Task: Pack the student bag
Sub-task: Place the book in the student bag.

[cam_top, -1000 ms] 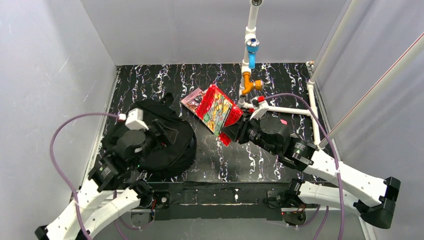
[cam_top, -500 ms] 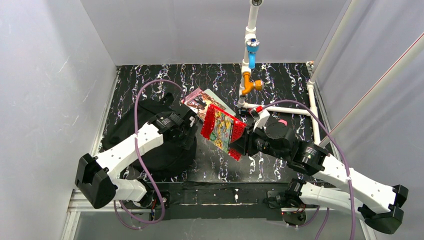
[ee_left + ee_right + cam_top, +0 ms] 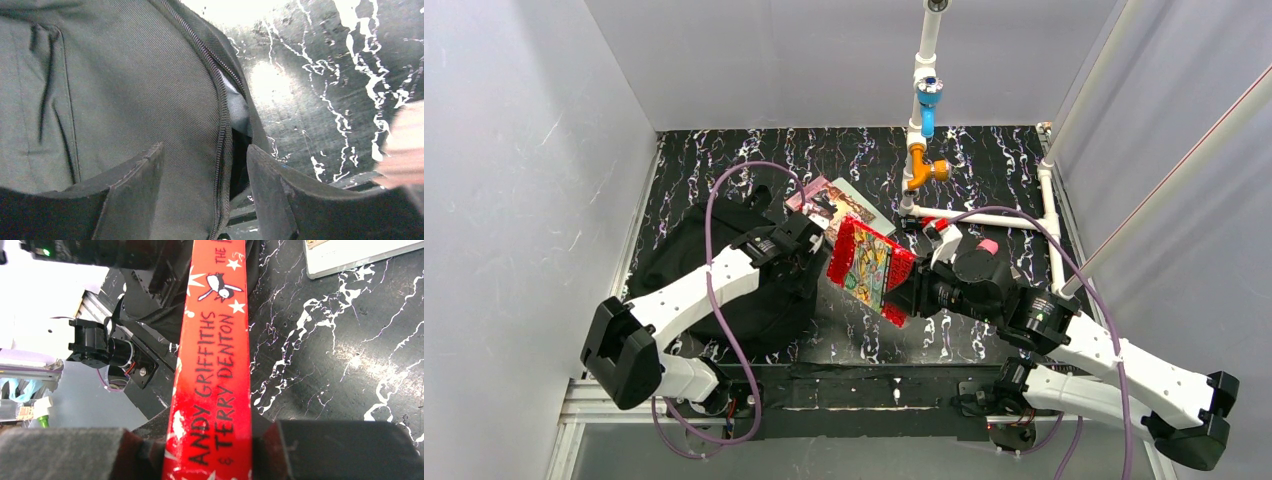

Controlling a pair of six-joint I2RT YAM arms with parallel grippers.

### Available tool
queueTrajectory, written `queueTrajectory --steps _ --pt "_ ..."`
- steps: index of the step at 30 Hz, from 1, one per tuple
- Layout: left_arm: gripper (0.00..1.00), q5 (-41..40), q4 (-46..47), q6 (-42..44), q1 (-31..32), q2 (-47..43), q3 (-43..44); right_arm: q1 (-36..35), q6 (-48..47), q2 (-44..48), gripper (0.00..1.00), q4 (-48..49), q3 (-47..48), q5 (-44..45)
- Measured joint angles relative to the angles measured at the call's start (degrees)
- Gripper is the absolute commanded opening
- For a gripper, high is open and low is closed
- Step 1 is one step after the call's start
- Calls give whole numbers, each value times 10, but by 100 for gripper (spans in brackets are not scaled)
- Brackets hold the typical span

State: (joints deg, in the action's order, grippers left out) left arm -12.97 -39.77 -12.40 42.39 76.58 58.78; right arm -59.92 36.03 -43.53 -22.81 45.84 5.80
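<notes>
Black twill student bag (image 3: 100,90), zip (image 3: 222,125) parted; right tool (image 3: 210,447) pinching red book (image 3: 215,340).

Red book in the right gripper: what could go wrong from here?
1. The student bag shows only a narrow slit along its zipper. The left gripper straddles that edge with jaws open, not gripping it, so the red book may hit fabric instead of entering.
2. The right gripper clamps the book near one end of its spine, tilted in the air. Contact with the bag could pivot it or pull it loose.
</notes>
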Motion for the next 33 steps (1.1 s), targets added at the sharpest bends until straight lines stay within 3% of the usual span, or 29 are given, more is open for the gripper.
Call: queueTrajectory --steps 2,7,10,15,21,33 --pt "46 -12 -1 -4 0 8 -11 0 0 2 1 2 0 0" --pt "7 -30 -16 -16 0 17 -17 0 5 2 1 3 0 0" --pt "0 -42 -28 -13 0 14 -17 0 17 0 1 8 -8 -2" --pt "0 -64 -52 -1 0 -44 4 0 70 -13 1 47 -43 -41" --pt "0 -61 -70 13 -1 -133 92 0 214 -50 1 244 -152 -145" --pt "0 -30 -83 2 0 -151 132 -2 395 -297 1 547 -174 -186"
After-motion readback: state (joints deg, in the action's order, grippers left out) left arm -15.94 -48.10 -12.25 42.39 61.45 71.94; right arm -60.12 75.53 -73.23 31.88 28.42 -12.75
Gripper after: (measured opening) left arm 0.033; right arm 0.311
